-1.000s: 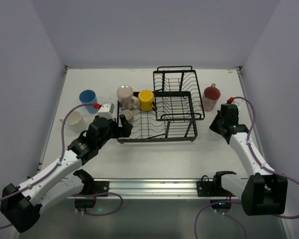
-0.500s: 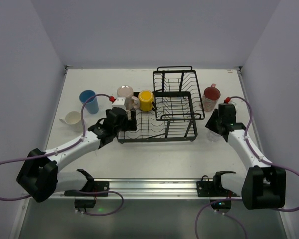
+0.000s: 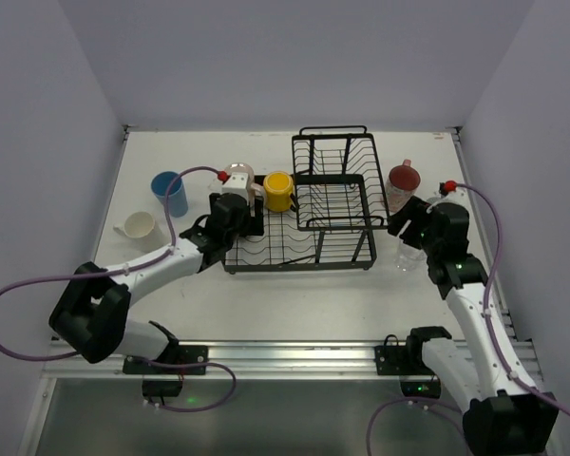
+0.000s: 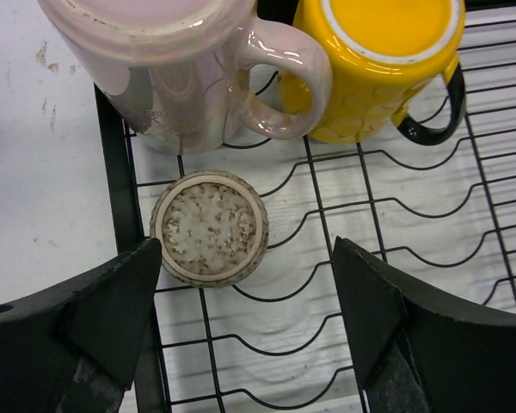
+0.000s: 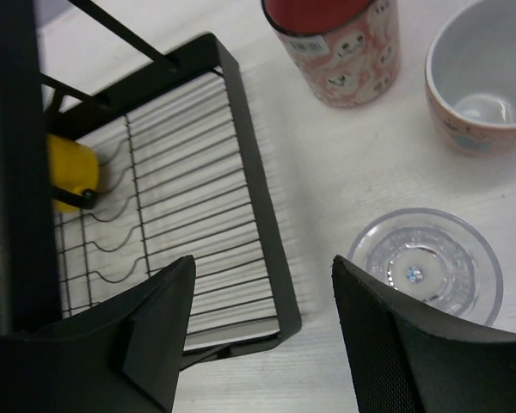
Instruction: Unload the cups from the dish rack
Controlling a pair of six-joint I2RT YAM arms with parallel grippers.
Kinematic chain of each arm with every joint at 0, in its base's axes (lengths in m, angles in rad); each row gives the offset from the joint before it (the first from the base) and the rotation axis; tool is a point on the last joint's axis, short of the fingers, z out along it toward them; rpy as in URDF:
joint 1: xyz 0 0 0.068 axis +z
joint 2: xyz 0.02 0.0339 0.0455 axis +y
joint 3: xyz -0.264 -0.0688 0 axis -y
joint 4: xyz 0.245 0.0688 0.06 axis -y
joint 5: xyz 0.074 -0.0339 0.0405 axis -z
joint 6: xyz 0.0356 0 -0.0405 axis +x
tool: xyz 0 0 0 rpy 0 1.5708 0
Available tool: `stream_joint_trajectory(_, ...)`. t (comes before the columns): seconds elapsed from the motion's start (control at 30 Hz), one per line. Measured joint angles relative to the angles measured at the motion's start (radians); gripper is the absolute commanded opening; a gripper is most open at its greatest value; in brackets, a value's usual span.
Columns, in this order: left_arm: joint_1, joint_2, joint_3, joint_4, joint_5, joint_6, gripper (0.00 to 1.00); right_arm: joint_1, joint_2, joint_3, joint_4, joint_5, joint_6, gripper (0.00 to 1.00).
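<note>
One rack (image 3: 299,267) fills the middle of the top view on the tabletop (image 3: 294,304), with a flat tray and a raised basket. There are two claws. The left claw (image 4: 248,258) gapes empty over the tray's left end. The right claw (image 5: 265,271) is released, holding nothing.

Eight cups in all. Three sit upturned in the tray: pink mug (image 4: 181,77), yellow mug (image 4: 378,69), and a small speckled cup (image 4: 209,226) that only the left wrist view shows. On the tabletop, the blue tumbler (image 3: 169,193) and white mug (image 3: 138,228) are at the left, and the red mug (image 3: 402,185) and glass (image 5: 426,262) are at the right. A peach cup (image 5: 486,77) shows only in the right wrist view, upper right, cut off by the frame edge.
</note>
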Motion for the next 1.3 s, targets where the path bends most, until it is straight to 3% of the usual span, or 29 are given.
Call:
stream_joint_trajectory(0.23, 0.004, 0.074, 0.009, 0.02, -0.06, 0.04, 0.84, 0.0, -0.154, 0.006, -0.001, -0.058, 0.0, 0.67)
stream_joint_trajectory(0.57, 0.006, 0.177, 0.011, 0.061, -0.095, 0.067, 0.84, 0.0, -0.219, 0.03, -0.049, -0.089, 0.002, 0.68)
stream_joint_trajectory(0.67, 0.006, 0.201, 0.013, 0.076, -0.094, 0.07, 0.75, 0.0, -0.248, 0.059, -0.065, -0.1, 0.007, 0.68)
stream_joint_trajectory(0.77, 0.006, 0.206, 0.013, 0.082, -0.093, 0.068, 0.52, 0.003, -0.276, 0.097, -0.068, -0.134, 0.011, 0.7)
stream_joint_trajectory(0.8, 0.006, 0.206, 0.013, 0.083, -0.092, 0.068, 0.38, 0.003, -0.286, 0.107, -0.068, -0.145, 0.013, 0.7)
stream_joint_trajectory(0.9, 0.007, 0.196, 0.009, 0.085, -0.086, 0.064, 0.22, 0.003, -0.318, 0.137, -0.07, -0.185, 0.02, 0.73)
stream_joint_trajectory(1.17, 0.009, -0.099, -0.069, 0.08, -0.02, 0.015, 0.08, 0.021, -0.342, 0.152, -0.029, -0.375, 0.069, 0.85)
stream_joint_trajectory(1.3, 0.01, -0.286, -0.097, 0.086, 0.032, -0.034, 0.05, 0.098, -0.349, 0.134, 0.063, -0.451, 0.123, 0.87)
